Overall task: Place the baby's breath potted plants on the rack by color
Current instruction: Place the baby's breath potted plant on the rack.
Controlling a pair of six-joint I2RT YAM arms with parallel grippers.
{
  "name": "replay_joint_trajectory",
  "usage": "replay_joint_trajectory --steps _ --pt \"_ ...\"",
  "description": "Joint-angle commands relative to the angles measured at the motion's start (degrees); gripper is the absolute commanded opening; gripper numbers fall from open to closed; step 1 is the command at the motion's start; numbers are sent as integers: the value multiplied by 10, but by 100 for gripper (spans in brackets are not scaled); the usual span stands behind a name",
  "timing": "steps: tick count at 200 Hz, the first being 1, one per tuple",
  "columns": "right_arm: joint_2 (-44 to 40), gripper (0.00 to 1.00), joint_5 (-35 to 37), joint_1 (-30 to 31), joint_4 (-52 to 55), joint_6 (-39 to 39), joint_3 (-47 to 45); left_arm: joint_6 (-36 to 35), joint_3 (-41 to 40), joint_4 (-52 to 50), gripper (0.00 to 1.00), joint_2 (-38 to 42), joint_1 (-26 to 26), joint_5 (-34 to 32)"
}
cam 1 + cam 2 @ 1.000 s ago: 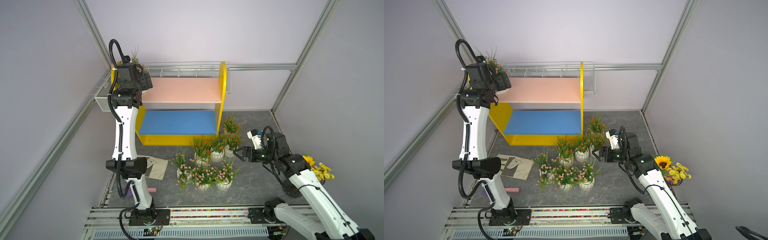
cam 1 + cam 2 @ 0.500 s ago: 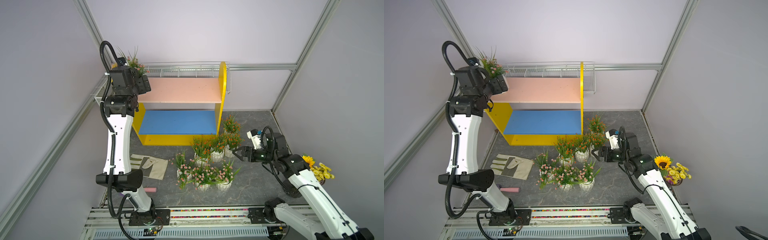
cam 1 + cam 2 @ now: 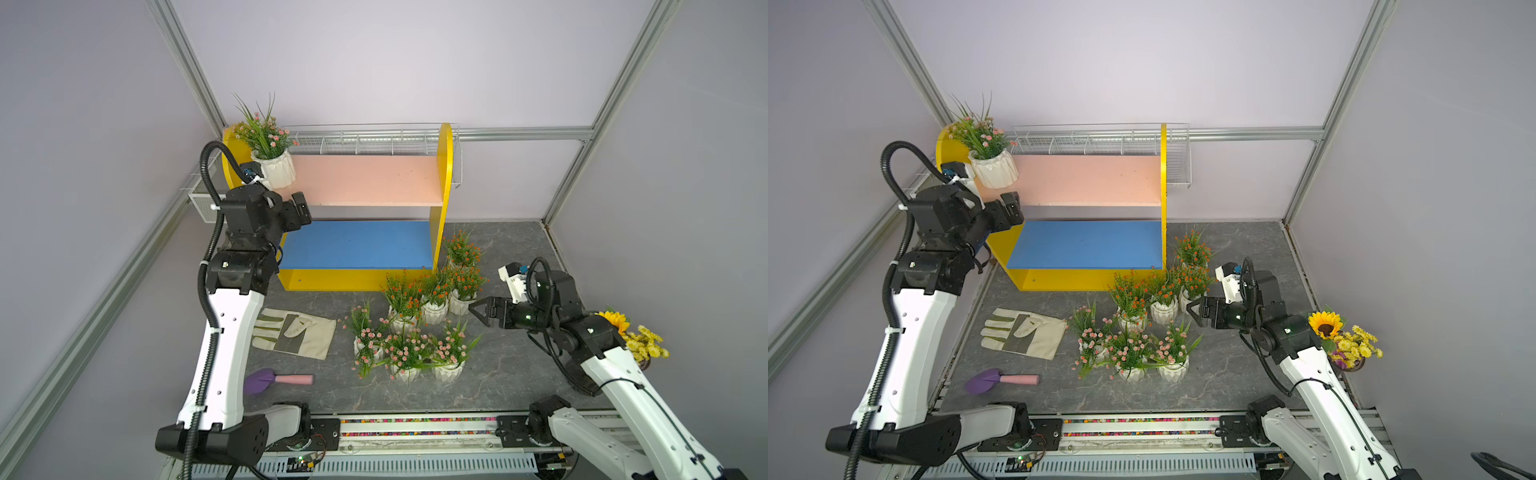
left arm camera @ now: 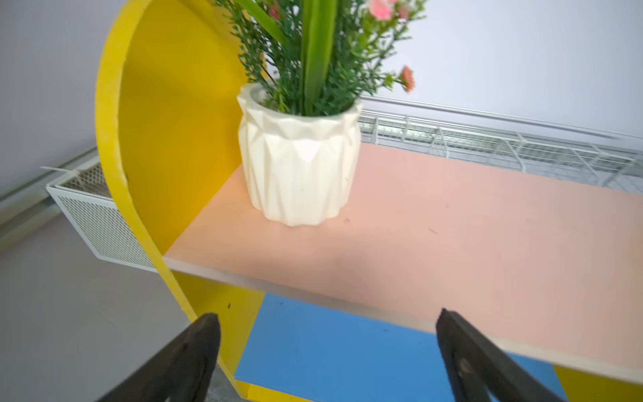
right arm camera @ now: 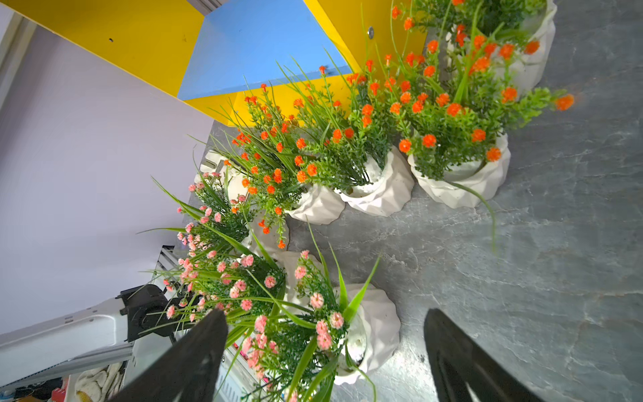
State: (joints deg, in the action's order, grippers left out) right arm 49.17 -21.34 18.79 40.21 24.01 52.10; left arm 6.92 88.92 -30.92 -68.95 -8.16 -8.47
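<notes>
Just ahead of the empty, wide-open left pincer, a pink plant sits on the pink shelf, apparently color-matched, while the right pincer gapes empty too.

Nothing legible: no text, label, brand, number or sign readable in either top view or either wrist view.

Dark grey marbled stone-look floor, softly and evenly lit, closed in behind and on both sides by plain pale lilac walls. Above the floor's back edge, a long white wire mesh basket along a horizontal silver aluminium rail, with slanting silver aluminium posts rising from the floor's back corners. Off the floor's left edge, a small white perforated metal box against the wall.
</notes>
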Motion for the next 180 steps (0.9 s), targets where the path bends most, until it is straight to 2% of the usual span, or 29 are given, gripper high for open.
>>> replay_joint_trajectory --steps 1,43,72,110,151,180 --pt "-22 90 25 -3 33 8 -30 25 -73 70 100 55 -22 38" --pt "-76 83 50 -4 40 54 -92 61 -233 164 100 144 -42 144" --pt "-94 76 51 -5 42 75 -129 61 -294 196 100 172 -50 192" --pt "-125 68 61 -4 31 100 -172 66 -357 220 100 184 -65 222" --pt "-126 58 62 1 14 113 -207 85 -459 283 100 186 -121 228" --pt "-112 53 67 15 0 113 -221 83 -482 295 100 172 -149 237"
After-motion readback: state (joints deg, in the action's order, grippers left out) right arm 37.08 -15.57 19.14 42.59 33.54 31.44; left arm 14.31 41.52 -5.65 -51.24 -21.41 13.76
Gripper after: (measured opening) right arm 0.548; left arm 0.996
